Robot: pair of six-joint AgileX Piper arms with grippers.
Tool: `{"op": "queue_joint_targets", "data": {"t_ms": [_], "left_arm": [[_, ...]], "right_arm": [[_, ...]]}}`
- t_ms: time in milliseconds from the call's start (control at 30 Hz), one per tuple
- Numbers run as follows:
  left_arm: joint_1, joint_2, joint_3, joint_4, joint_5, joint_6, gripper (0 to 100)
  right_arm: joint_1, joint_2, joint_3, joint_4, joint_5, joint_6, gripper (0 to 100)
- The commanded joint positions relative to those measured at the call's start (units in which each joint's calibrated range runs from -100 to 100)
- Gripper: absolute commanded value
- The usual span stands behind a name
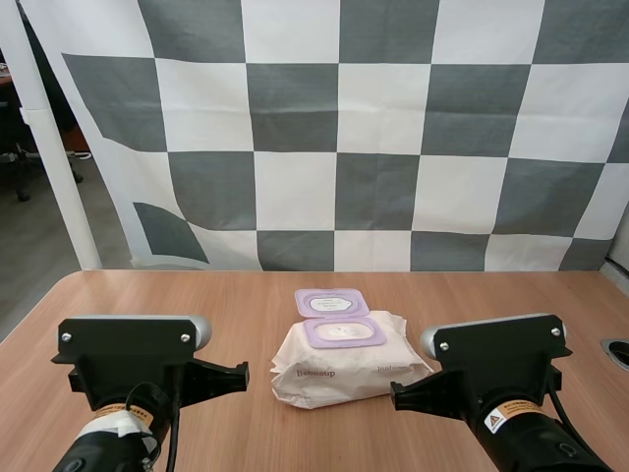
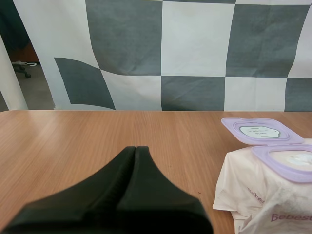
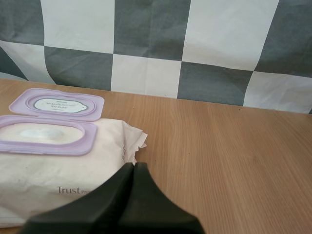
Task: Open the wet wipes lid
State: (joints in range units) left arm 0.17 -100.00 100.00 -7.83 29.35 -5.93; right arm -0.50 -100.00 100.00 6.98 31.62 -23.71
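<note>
left tool [image 2: 135,148] together, pack [image 1: 346,378] at its right | right tool [image 3: 134,165] together, seems nearer pack | pack axis left-right | lid [image 1: 331,302] lies open, far side

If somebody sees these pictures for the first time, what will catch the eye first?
First, the white pack of wet wipes in the middle of the wooden table, its lilac lid already flipped open toward the far side. Then the left gripper and right gripper, one on each side of the pack, jaws shut, holding nothing.
</note>
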Motion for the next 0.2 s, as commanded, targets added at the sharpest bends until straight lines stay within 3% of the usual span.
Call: {"op": "queue_joint_targets", "data": {"t_ms": [0,167], "left_arm": [[-0.02,0.00,0.00,-0.08,-0.01,0.03,0],[-0.02,0.00,0.00,-0.08,-0.01,0.03,0]], "right_arm": [[0.05,0.00,0.00,0.01,0.09,-0.06,0],[0.05,0.00,0.00,0.01,0.09,-0.06,0]]}}
